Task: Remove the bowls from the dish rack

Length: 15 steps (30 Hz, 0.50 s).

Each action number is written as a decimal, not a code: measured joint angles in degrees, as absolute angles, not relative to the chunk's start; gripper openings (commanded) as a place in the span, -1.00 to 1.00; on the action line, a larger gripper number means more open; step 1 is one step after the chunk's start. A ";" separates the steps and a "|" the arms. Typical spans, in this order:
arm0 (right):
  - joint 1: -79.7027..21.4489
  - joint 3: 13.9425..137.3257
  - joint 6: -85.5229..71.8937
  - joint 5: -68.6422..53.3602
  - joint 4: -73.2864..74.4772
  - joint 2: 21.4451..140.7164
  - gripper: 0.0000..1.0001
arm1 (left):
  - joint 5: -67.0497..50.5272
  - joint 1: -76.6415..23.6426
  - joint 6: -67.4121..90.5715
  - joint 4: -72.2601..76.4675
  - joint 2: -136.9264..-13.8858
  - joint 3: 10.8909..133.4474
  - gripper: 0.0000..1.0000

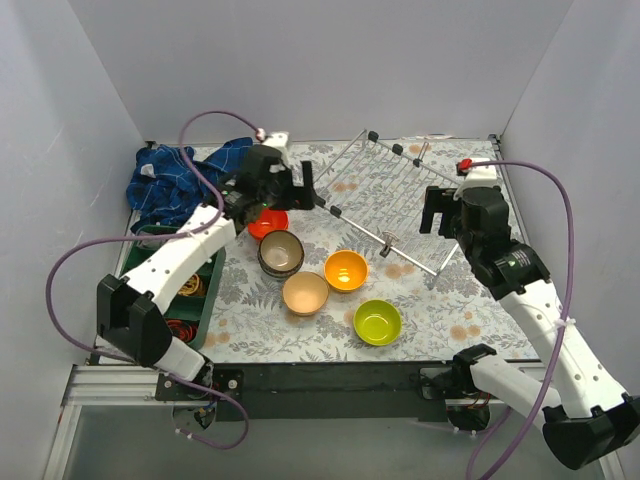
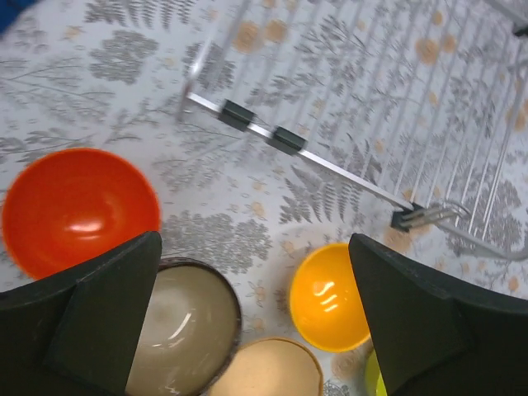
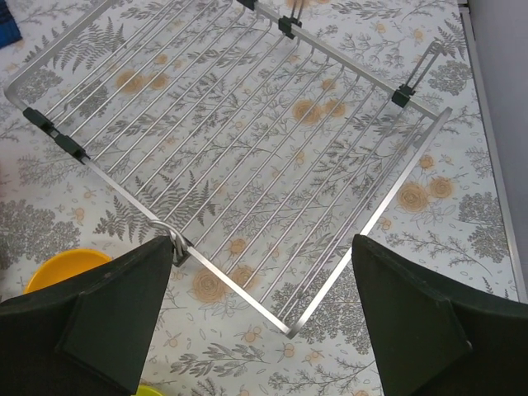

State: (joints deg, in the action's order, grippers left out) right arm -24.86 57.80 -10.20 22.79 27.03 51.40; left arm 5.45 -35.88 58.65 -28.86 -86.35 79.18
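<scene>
The silver wire dish rack (image 1: 385, 190) lies at the back middle with no bowls on it; it also shows in the right wrist view (image 3: 239, 140) and the left wrist view (image 2: 396, 107). On the table in front stand a red-orange bowl (image 1: 267, 222) (image 2: 78, 210), a dark brown bowl stack (image 1: 281, 252) (image 2: 177, 326), a beige bowl (image 1: 305, 293) (image 2: 268, 371), a yellow-orange bowl (image 1: 345, 270) (image 2: 330, 297) and a lime green bowl (image 1: 377, 322). My left gripper (image 1: 290, 188) (image 2: 256, 330) is open and empty above the bowls. My right gripper (image 1: 440, 210) (image 3: 260, 330) is open and empty over the rack's near right corner.
A blue cloth (image 1: 175, 180) lies at the back left. A green compartment tray (image 1: 200, 290) with small items stands along the left edge. White walls close in the back and both sides.
</scene>
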 measured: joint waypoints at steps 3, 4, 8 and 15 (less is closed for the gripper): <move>-22.37 59.79 -9.80 22.48 27.75 52.73 0.94 | 1.89 -26.37 59.68 -29.76 -84.93 79.09 0.96; -21.28 60.36 -9.78 22.31 28.23 52.90 0.94 | 1.19 -23.59 59.92 -30.04 -84.16 78.74 0.96; -16.86 60.80 -9.50 22.20 30.74 51.09 0.95 | 2.42 -16.51 60.51 -32.56 -77.97 76.42 0.96; -15.40 61.73 -9.21 26.00 38.30 39.70 0.97 | 8.01 -17.78 61.82 -34.28 -55.33 69.65 0.96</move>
